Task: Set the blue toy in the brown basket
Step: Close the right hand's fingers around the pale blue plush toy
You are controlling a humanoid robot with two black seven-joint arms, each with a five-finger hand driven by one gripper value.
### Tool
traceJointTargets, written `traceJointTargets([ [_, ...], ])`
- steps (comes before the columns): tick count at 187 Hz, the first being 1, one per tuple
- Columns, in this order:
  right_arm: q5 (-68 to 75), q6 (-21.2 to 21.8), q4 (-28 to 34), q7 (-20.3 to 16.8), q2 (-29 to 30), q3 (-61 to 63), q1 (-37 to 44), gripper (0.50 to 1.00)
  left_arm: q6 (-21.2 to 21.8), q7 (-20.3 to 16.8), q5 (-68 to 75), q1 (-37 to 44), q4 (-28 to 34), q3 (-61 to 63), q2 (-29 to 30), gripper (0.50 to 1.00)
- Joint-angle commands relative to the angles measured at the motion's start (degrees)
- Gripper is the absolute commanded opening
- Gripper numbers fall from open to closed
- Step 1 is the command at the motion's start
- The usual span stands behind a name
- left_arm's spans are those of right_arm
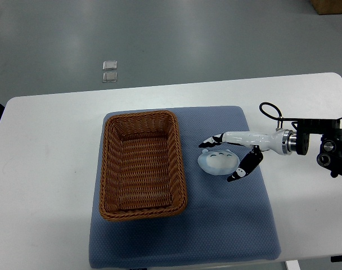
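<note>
The right arm [334, 147] is cut off by the right edge. The tabletop's [41, 169] near side runs out of frame. A brown box [331, 5] far right is cropped

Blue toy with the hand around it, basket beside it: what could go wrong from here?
1. The right hand straddles the toy with fingers spread; a loose close on its rounded body could let it slip out.
2. The basket rim stands close to the toy's left; a low carry could catch the rim.
</note>
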Motion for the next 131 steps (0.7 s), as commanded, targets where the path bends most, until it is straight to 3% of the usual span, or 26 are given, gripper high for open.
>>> traceJointTargets([
  [1, -0.4, -2.0, -1.0, -0.1, 1.1, -0.7, -0.1, 0.868, 0.0, 0.0, 0.0, 0.0, 0.0, 0.0, 0.0, 1.000],
  [23, -0.4, -2.9, -1.4, -0.1, 1.8, -0.8, -0.2, 0.815, 0.0, 0.0, 0.0, 0.0, 0.0, 0.0, 0.0, 1.000],
  [34, -0.5, -2.9, -1.5, -0.2, 1.8, -0.8, -0.3, 0.764, 0.0, 0.0, 0.0, 0.0, 0.0, 0.0, 0.0, 1.000],
  [46, -0.7, -2.9, -1.6, -0.2, 1.8, -1.2, -0.3, 0.674, 0.0, 0.0, 0.0, 0.0, -0.1, 0.0, 0.0, 1.000],
  [50, -0.9, -3.0, -1.7, -0.3, 1.8, -1.3, -0.3, 0.613, 0.0, 0.0, 0.0, 0.0, 0.0, 0.0, 0.0, 1.000],
  [67, -1.8, -3.1, -2.5, -0.3, 1.7, -1.1, -0.3, 0.500, 0.0, 0.0, 0.0, 0.0, -0.1, 0.0, 0.0, 1.000],
  [131, -0.2, -5.7, -2.3, 0.1, 1.1, 3.8, 0.8, 0.500, 0.0, 0.0, 0.0, 0.0, -0.1, -0.1, 0.0, 1.000],
])
